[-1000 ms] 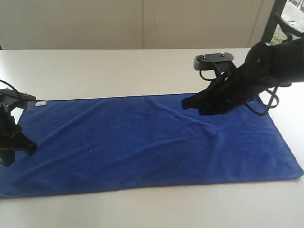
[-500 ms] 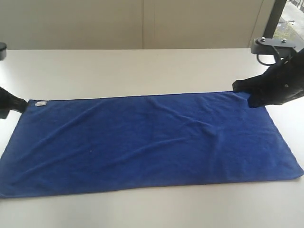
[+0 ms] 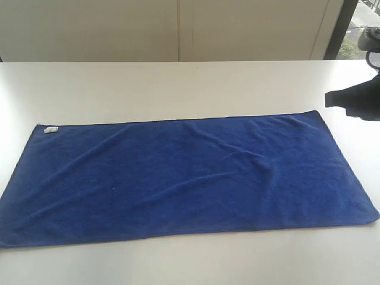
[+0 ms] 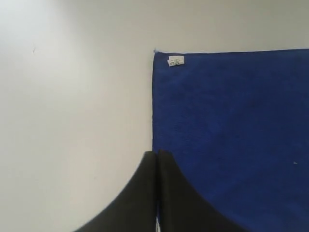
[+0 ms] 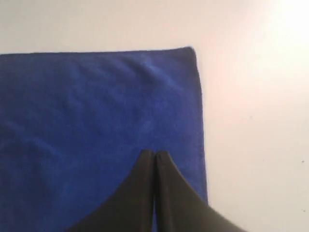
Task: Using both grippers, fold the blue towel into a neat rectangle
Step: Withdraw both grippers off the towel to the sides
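The blue towel [image 3: 184,178] lies flat and spread out on the white table [image 3: 178,83], its small white tag [image 3: 51,129] at the far left corner. In the exterior view only my right gripper [image 3: 332,100] shows, a black shape at the right edge, off the towel's far right corner. The left arm is out of that view. In the left wrist view my left gripper [image 4: 157,152] is shut and empty above the towel's [image 4: 231,130] short edge, near the tag [image 4: 175,61]. In the right wrist view my right gripper [image 5: 154,153] is shut and empty over the towel [image 5: 96,121].
A pale wall panel [image 3: 178,29] runs behind the table. A window strip [image 3: 362,18] stands at the far right. Bare tabletop surrounds the towel on all sides.
Both arms have pulled away from the towel: the left one went out of the exterior view to the left, the right one retreated to the right edge. The towel lies still.
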